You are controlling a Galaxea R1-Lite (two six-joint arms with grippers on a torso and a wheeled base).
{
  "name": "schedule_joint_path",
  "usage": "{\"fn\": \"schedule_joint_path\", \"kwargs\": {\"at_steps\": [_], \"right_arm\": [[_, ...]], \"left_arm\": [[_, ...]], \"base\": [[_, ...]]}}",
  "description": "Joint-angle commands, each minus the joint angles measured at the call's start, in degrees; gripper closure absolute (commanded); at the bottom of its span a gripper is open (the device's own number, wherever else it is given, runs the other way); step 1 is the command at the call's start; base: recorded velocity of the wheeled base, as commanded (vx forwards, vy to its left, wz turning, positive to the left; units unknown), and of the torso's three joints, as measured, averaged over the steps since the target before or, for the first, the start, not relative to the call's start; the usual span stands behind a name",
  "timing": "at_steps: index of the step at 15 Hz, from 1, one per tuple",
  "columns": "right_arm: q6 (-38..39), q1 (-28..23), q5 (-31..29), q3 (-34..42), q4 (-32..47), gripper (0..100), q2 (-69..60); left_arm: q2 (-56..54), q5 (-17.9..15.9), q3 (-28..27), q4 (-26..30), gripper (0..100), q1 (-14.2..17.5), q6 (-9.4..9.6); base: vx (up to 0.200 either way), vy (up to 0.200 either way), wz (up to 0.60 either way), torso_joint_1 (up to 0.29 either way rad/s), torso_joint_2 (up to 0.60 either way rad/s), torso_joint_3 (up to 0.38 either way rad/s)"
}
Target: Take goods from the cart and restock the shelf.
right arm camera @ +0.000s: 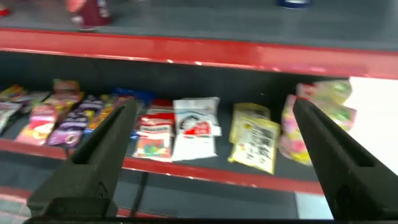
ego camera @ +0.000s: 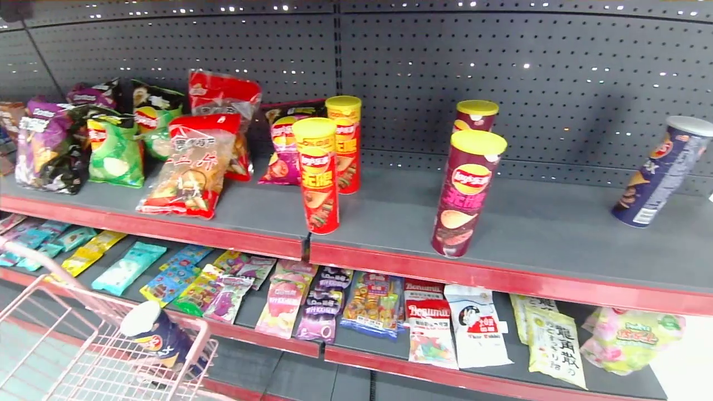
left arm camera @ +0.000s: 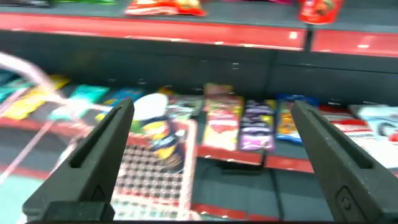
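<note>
A pink wire cart [ego camera: 67,312] stands at the lower left, with a dark blue chip can with a white lid [ego camera: 155,336] leaning in its corner. In the left wrist view the same can [left arm camera: 158,134] lies in the cart [left arm camera: 149,183] ahead of my left gripper [left arm camera: 212,109], which is open and empty, well short of it. My right gripper [right arm camera: 214,104] is open and empty too, facing the lower shelf's snack packets [right arm camera: 186,127]. On the upper shelf [ego camera: 501,278] a matching blue can [ego camera: 663,172] stands upright at the far right.
Two maroon cans [ego camera: 467,195] and two red cans [ego camera: 318,175] stand mid-shelf, with chip bags [ego camera: 189,167] to the left. Bare shelf lies between the maroon cans and the blue can. Flat snack packets [ego camera: 479,328] cover the lower shelf.
</note>
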Motion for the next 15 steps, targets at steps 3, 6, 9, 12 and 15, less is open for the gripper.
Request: {"fn": "schedule_joint_path", "kwargs": {"at_steps": [3,6,9,12,15], "right_arm": [[0.0,-0.1,0.0,0.0,0.0,0,0.1],[0.0,0.0,0.0,0.0,0.0,0,0.1],[0.1,0.0,0.0,0.0,0.0,0,0.1],[0.2,-0.1,0.0,0.0,0.0,0,0.1],[0.2,-0.1,0.0,0.0,0.0,0,0.1]], "left_arm": [[0.0,0.0,0.0,-0.1,0,0.0,0.0],[0.0,0.0,0.0,0.0,0,0.0,0.0],[0.0,0.0,0.0,0.0,0,0.0,0.0],[0.0,0.0,0.0,-0.1,0,0.0,0.0],[0.0,0.0,0.0,0.0,0,0.0,0.0]], "base": [[0.0,0.0,0.6,-0.001,0.0,0.001],[0.0,0.0,0.6,0.004,0.0,0.002],[0.0,0.0,0.6,0.002,0.0,0.002],[0.0,0.0,0.0,0.0,0.0,0.0],[0.0,0.0,0.0,-0.116,0.31,0.173]]}}
